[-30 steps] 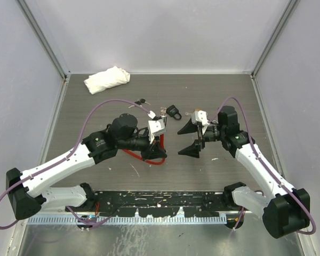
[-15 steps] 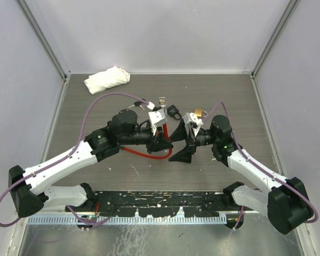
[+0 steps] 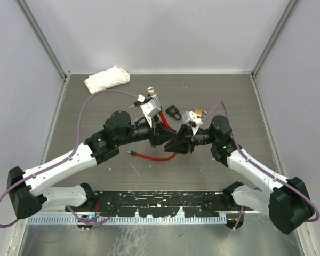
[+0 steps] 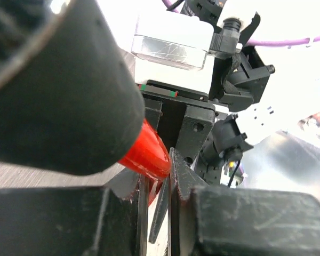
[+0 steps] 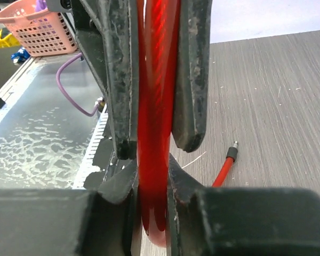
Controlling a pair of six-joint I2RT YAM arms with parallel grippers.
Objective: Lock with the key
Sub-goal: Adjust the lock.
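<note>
Just in front of the black padlock (image 3: 173,111) on the counter (image 3: 96,106), the left fingers (image 3: 159,137) and right fingers (image 5: 192,80) are both clenching the red cable (image 5: 157,106), its loose end lying farther from the padlock.

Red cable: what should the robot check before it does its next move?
1. Right gripper shut on the shiny red cable: ok.
2. Left gripper shut on the same cable: ok.
3. Cable's metal-tipped free end lying loose on the grey wooden table: ok.
4. Small black padlock in sight, apart from both grippers: ok.
5. Key in sight: ok.
</note>
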